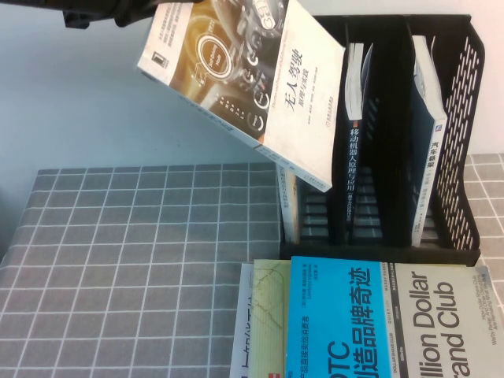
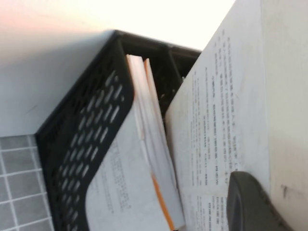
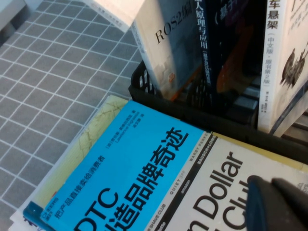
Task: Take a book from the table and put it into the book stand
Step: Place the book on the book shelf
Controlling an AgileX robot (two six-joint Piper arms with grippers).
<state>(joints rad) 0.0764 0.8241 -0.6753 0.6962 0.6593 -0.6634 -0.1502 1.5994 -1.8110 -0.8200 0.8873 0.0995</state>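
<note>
Left hand [image 1: 130, 12] is clamped on the white-and-gold paperback book [image 1: 252, 79], held tilted above the tall black plastic book stand [image 1: 465, 118]'s left slot; I'd straighten it upright before lowering. Right hand [image 3: 276, 204] hovers over the stack in front of the stand, grip unclear.

Tight at the rack, open bench to the side

My left claw [image 1: 130, 12] carries the book [image 1: 244, 79] above the book stand [image 1: 465, 134], whose compartments already hold upright volumes; below my right claw [image 3: 274, 202], stacked books cover the bench [image 1: 118, 252].
</note>
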